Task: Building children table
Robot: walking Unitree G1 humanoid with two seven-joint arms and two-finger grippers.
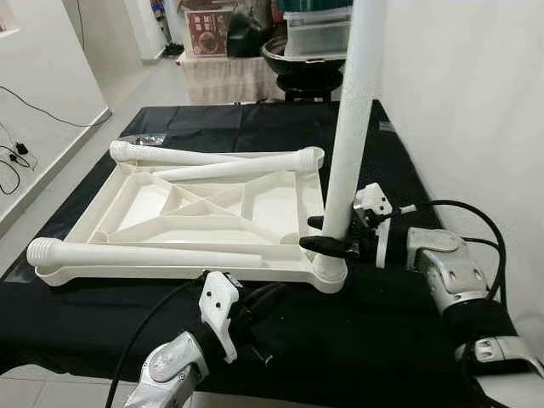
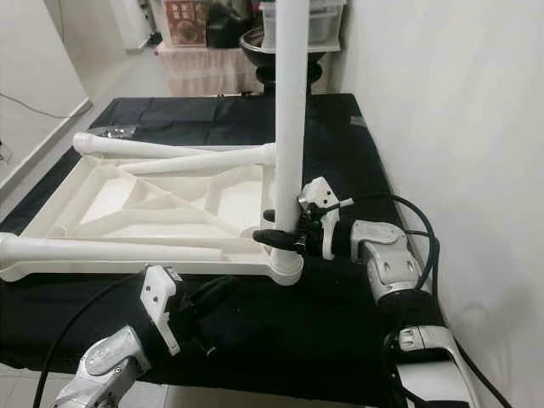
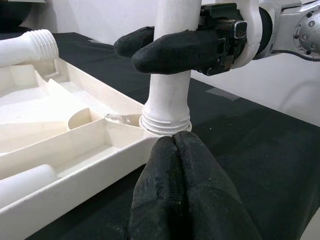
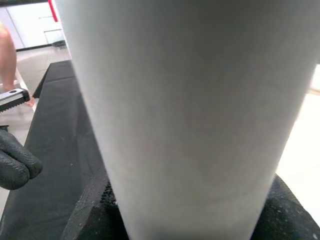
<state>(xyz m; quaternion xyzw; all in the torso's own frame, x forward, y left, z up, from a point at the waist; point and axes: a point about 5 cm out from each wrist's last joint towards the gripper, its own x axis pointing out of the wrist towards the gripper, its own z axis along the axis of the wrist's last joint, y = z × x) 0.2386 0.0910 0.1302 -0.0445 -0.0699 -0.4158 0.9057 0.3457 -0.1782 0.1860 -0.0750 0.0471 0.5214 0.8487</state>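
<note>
An upside-down white plastic table top lies on the black cloth. One white leg stands upright in its near right corner socket, with my right gripper shut on it low down. Three more legs lie across the top: a near one and two far ones. My left gripper is shut on nothing, just in front of the table top's near edge; in the left wrist view its fingertips sit close to the socket.
The black-covered table runs along a white wall on the right. Storage boxes, a black bowl-shaped object and a covered stand sit beyond its far end. Cables hang against the wall at left.
</note>
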